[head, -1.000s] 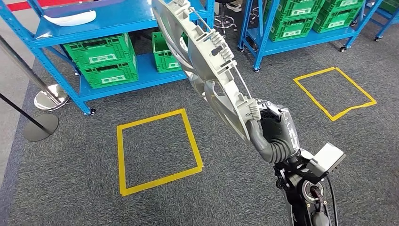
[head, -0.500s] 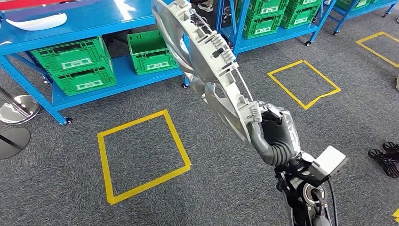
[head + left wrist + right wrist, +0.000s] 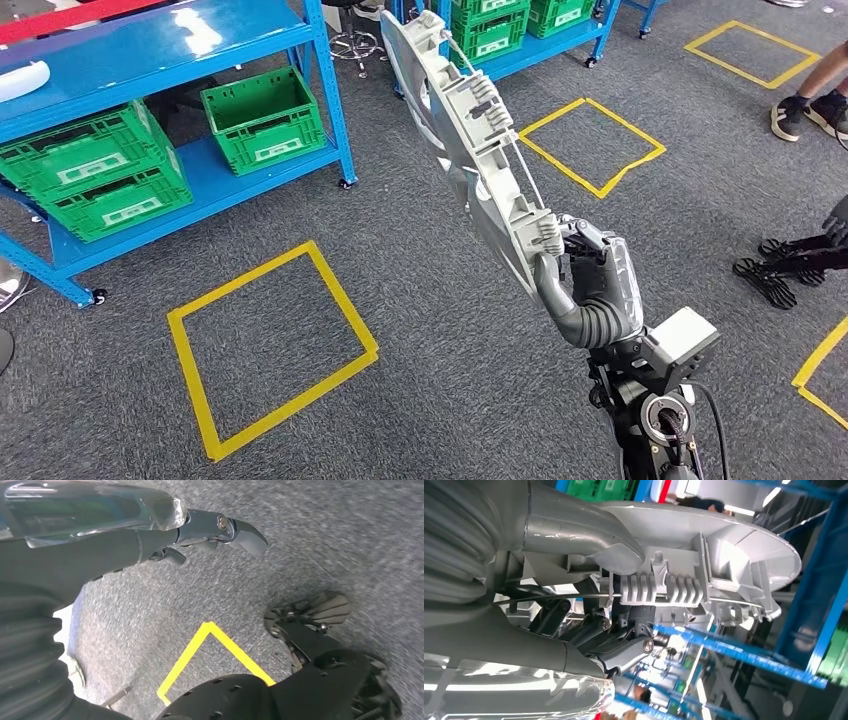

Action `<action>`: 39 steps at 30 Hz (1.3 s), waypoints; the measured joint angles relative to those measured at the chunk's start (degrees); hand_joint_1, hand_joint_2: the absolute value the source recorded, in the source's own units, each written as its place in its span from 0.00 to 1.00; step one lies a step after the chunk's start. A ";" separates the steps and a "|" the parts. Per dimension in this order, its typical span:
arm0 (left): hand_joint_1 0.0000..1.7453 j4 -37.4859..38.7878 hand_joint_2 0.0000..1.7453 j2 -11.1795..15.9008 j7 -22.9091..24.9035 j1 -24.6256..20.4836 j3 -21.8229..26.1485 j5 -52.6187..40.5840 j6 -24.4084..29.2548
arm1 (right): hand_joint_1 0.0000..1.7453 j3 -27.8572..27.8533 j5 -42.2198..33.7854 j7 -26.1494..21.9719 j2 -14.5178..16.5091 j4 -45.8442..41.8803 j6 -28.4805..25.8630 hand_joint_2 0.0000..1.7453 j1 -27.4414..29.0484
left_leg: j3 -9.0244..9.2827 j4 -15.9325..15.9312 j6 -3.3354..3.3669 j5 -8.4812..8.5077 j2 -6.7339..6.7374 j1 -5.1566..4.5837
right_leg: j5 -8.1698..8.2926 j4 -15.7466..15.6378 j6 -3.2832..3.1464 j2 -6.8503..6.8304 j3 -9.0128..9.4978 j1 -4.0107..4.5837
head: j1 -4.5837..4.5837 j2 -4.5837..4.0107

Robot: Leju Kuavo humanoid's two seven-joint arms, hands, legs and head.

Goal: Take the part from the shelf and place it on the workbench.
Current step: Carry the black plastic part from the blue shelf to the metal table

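Grey carpet [image 3: 450, 330] marked with yellow tape squares [image 3: 270, 345] runs up to a blue shelf [image 3: 150, 60] stacked with green crates [image 3: 265, 120]. Out in front of that shelf, well clear of it, the right hand [image 3: 590, 285] clasps the bottom edge of the long silver-grey part [image 3: 470, 130], which rises tilted toward the shelf. The left hand [image 3: 165, 535] hangs over the carpet, fingers partly curled with nothing in them. A person's feet [image 3: 810, 110] stand far off from the shelf.

Grey ribbed right hand [image 3: 590, 285], white wrist box [image 3: 685, 338], black cable [image 3: 712, 420]
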 joint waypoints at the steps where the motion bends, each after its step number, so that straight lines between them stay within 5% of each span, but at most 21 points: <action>1: 0.00 0.01 1.00 0.03 -0.04 0.06 0.00 -0.01 0.01 | 1.00 -0.06 0.04 0.02 0.08 0.11 -0.03 1.00 0.09 | -1.86 4.03 -0.09 -1.90 -1.04 0.03 | 0.09 0.01 -0.15 0.54 -0.12 -0.03 | -0.08 0.00; 3: 0.00 0.01 1.00 0.12 -0.12 0.20 0.01 -0.05 0.01 | 1.00 -0.12 0.09 0.03 0.22 0.35 -0.09 1.00 0.39 | -4.96 10.30 -0.16 -3.79 -1.68 0.06 | 0.17 0.10 -0.26 1.73 -0.27 0.00 | -0.09 -0.01; 4: 0.00 0.01 1.00 0.14 -0.16 0.24 0.01 -0.09 0.01 | 1.00 -0.14 0.18 0.05 0.28 0.46 -0.16 1.00 0.56 | -5.28 10.62 -0.15 -3.12 -1.76 0.06 | 0.18 0.18 -0.26 2.37 -0.28 0.00 | -0.10 -0.01; 8: 0.00 -0.01 1.00 0.29 -0.24 0.24 0.01 -0.43 -0.07 | 1.00 -0.18 0.93 0.25 0.73 0.57 -0.67 1.00 0.99 | 0.16 -1.64 0.12 3.73 -4.02 0.27 | 0.13 0.59 -0.01 4.54 -0.32 0.01 | -0.08 0.00; 11: 0.00 0.01 1.00 0.39 -0.20 0.26 0.01 -0.49 -0.14 | 1.00 -0.23 1.23 0.24 0.94 0.49 -0.86 1.00 1.07 | 1.97 -5.14 0.38 3.91 -5.73 0.40 | 0.29 0.89 0.77 5.79 -0.95 0.12 | 0.02 -0.01; 15: 0.00 0.01 1.00 0.38 -0.13 0.28 0.01 -0.51 -0.09 | 1.00 -0.35 1.29 0.16 0.90 0.36 -0.89 1.00 1.36 | 2.06 -5.22 0.70 4.05 -5.07 0.30 | 0.56 0.82 1.30 6.59 -1.26 -0.02 | 0.04 -0.01; 17: 0.00 0.01 1.00 0.34 -0.05 0.32 0.02 -0.52 -0.02 | 1.00 -0.57 1.34 -0.08 0.71 0.14 -0.87 1.00 1.93 | 2.10 -5.45 1.61 4.35 -3.44 0.41 | -1.46 4.42 2.01 4.58 -3.20 -0.02 | 0.37 -0.01; 19: 0.00 0.01 1.00 0.34 -0.01 0.56 0.04 -0.54 0.02 | 1.00 -0.70 1.36 -0.37 0.57 0.01 -0.86 1.00 2.40 | 2.07 -5.64 2.34 4.54 -1.21 0.48 | -5.68 13.46 2.76 1.50 -7.51 -0.06 | 0.79 0.00; 21: 0.00 0.01 1.00 0.36 -0.01 0.74 0.05 -0.62 0.02 | 1.00 -0.78 1.32 -0.52 0.51 0.01 -0.86 1.00 2.63 | 2.06 -5.63 2.36 4.48 0.43 0.43 | -7.11 18.51 3.02 0.69 -9.66 -0.21 | 0.85 0.00; 22: 0.00 0.01 1.00 0.34 -0.02 0.73 0.05 -0.70 0.02 | 1.00 -0.84 1.29 -0.57 0.45 0.00 -0.85 1.00 2.74 | 2.12 -5.62 2.30 4.42 1.08 0.44 | -6.00 16.86 3.00 0.48 -8.67 -0.25 | 0.85 0.00; 26: 0.00 0.01 1.00 0.18 -0.13 0.64 0.05 -1.02 0.02 | 1.00 -1.20 1.20 -0.94 0.23 -0.42 -0.84 1.00 2.98 | 2.54 -5.52 1.50 3.98 3.12 0.06 | -0.87 1.76 2.36 -2.78 -0.46 0.00 | 0.80 0.00; 29: 0.00 0.01 1.00 0.09 -0.11 0.56 0.05 -1.07 0.02 | 1.00 -1.80 0.56 -1.65 -0.04 -1.42 -0.73 1.00 3.88 | 2.66 -5.57 0.58 3.86 4.10 -0.01 | -0.58 0.83 1.44 -1.78 -0.24 0.28 | 0.75 0.00; 32: 0.00 0.02 1.00 -0.07 -0.01 0.45 0.03 -1.10 0.01 | 1.00 -2.51 -0.52 -1.97 -0.32 -2.96 -0.15 1.00 5.03 | 0.85 -1.57 -0.19 0.88 0.81 0.32 | -0.18 0.58 0.45 -0.29 -0.30 -0.11 | 0.67 0.00; 35: 0.00 0.03 1.00 -0.11 0.12 0.64 0.01 -1.16 0.01 | 1.00 -2.99 -0.91 -2.14 -0.35 -4.21 0.19 1.00 6.24 | -4.44 9.68 -0.24 -4.03 -1.58 0.36 | -0.09 0.59 0.16 1.45 -0.39 0.02 | 0.60 0.00; 37: 0.00 0.02 1.00 -0.10 0.15 0.71 0.01 -1.22 0.01 | 1.00 -3.30 -0.89 -2.18 -0.35 -4.81 0.19 1.00 7.09 | -5.17 10.60 -0.06 -2.90 -1.80 0.34 | -0.07 0.61 0.15 2.85 -0.30 0.11 | 0.60 -0.01; 39: 0.00 0.01 1.00 -0.09 0.15 0.69 0.01 -1.34 0.01 | 1.00 -3.51 -0.85 -2.16 -0.33 -5.31 0.18 1.00 7.73 | -1.96 3.36 0.29 1.35 -3.14 0.37 | -0.07 0.67 0.21 4.28 -0.16 0.07 | 0.59 -0.01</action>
